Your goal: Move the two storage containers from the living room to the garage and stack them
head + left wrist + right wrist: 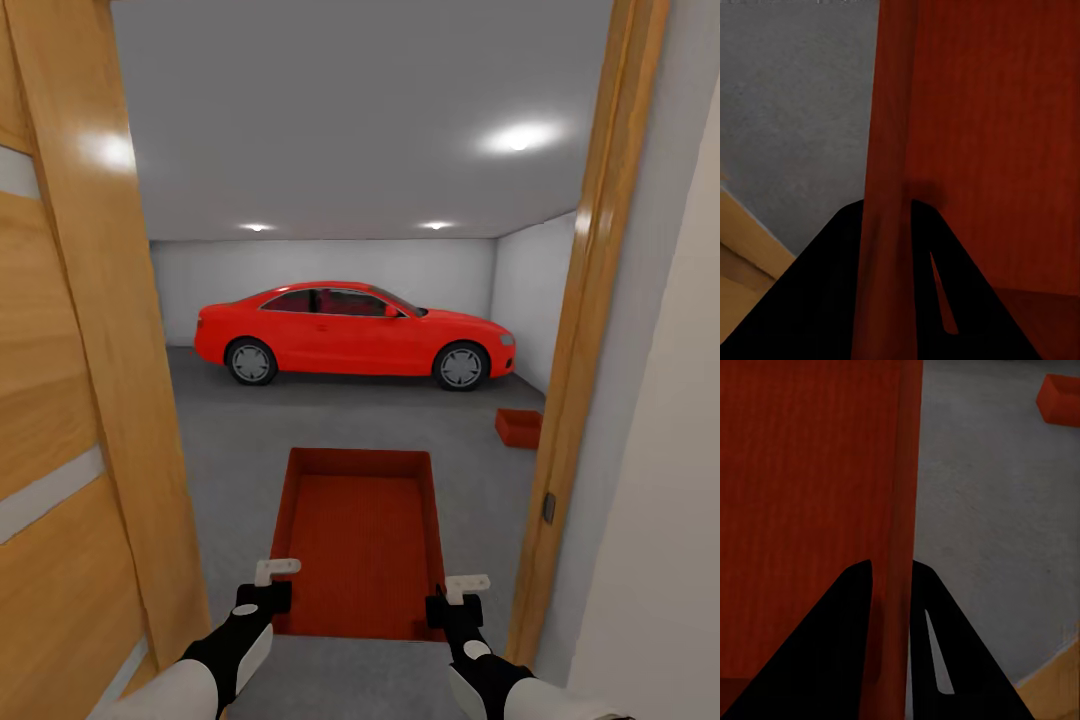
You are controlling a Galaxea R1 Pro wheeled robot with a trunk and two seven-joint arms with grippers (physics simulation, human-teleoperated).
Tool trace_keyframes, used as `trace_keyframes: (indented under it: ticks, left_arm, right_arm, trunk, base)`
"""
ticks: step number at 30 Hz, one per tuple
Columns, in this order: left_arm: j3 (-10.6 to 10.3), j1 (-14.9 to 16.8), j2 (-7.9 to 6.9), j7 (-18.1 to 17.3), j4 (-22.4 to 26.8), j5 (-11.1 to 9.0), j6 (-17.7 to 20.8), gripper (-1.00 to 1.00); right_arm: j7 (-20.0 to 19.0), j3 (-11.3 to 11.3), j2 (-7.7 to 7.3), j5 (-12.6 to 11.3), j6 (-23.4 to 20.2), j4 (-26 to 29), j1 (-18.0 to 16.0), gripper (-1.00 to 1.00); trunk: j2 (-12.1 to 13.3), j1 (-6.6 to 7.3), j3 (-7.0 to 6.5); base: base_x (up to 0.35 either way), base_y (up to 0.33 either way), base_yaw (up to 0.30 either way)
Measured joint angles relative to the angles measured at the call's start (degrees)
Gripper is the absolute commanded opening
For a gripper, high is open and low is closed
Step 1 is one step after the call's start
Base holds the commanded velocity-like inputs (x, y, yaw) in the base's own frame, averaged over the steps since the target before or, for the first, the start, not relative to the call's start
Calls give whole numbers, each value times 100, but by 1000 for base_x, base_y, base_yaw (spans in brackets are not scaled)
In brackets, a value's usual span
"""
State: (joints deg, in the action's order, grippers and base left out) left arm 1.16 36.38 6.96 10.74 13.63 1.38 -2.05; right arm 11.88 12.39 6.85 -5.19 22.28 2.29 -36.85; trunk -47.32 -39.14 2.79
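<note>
Red bin [362, 540] is pinched by both grippers, left [268, 590] and right [455, 598], each on a thin side wall. It hangs between wooden door frames [575, 330]. Second bin [519, 427] sits on rough grey floor [330, 415] near a glossy red car [355, 333].

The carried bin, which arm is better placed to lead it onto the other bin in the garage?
Likely right: the other bin sits on the floor ahead on that side. Both grippers, left and right, clamp the carried bin.
</note>
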Motion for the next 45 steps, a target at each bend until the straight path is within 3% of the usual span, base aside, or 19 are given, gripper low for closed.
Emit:
trace_keyframes:
  ticks: [11, 22, 45]
  left_arm:
    - [0, 0, 0, 0, 0, 0, 0, -100]
    - [-3, -1, 1, 4, 1, -4, 0, -100]
    - [7, -2, 1, -1, -6, 6, -1, -100]
  right_arm:
    - [-2, -5, -1, 5, 1, 0, 0, -100]
    - [-3, 1, -1, -1, 0, 1, 1, -100]
    - [-1, 5, -1, -1, -2, -2, 1, -100]
  trunk:
    - [0, 0, 0]
    - [2, -1, 0]
    - [1, -3, 0]
  base:
    - [315, 0, 0]
    - [122, 126, 0]
    - [7, 9, -26]
